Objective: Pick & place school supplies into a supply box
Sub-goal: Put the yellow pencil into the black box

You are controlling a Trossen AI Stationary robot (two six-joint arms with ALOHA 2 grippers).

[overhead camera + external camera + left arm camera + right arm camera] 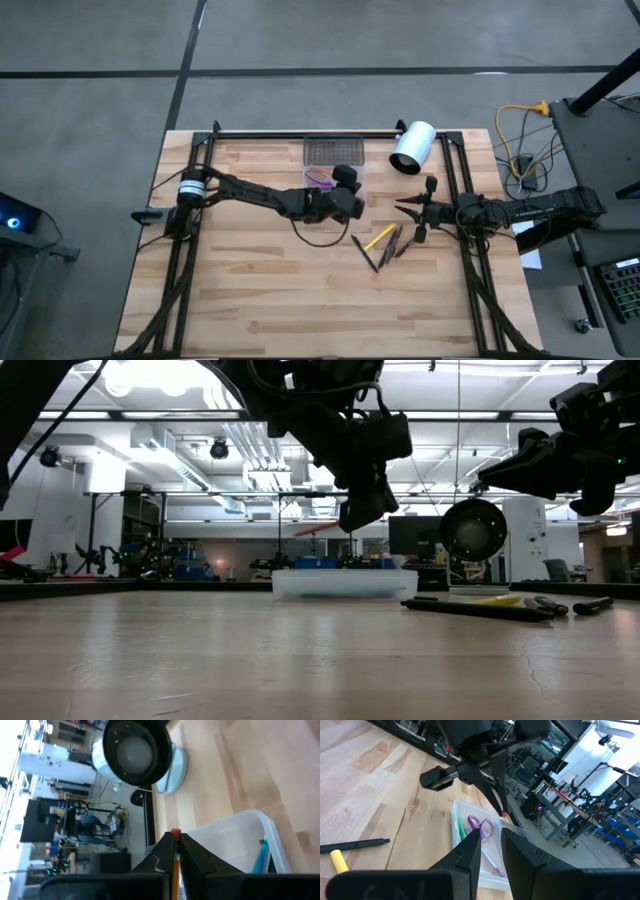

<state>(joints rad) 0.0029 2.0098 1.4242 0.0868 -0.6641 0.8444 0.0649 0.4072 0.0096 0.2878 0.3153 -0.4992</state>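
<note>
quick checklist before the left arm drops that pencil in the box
1. Pencil held: ok. The left gripper is shut on the pencil, its red eraser showing.
2. Gripper over the box: ok. It hangs at the clear box, clear of the table.
3. Room in the box: ok. Only the scissors and some pens lie inside.
4. Right gripper out of the way: ok. The right gripper waits, open, beside the loose pens.
5. White cylinder clear of the box: ok, it lies apart.
6. Exact height above the box: cannot tell.
</note>
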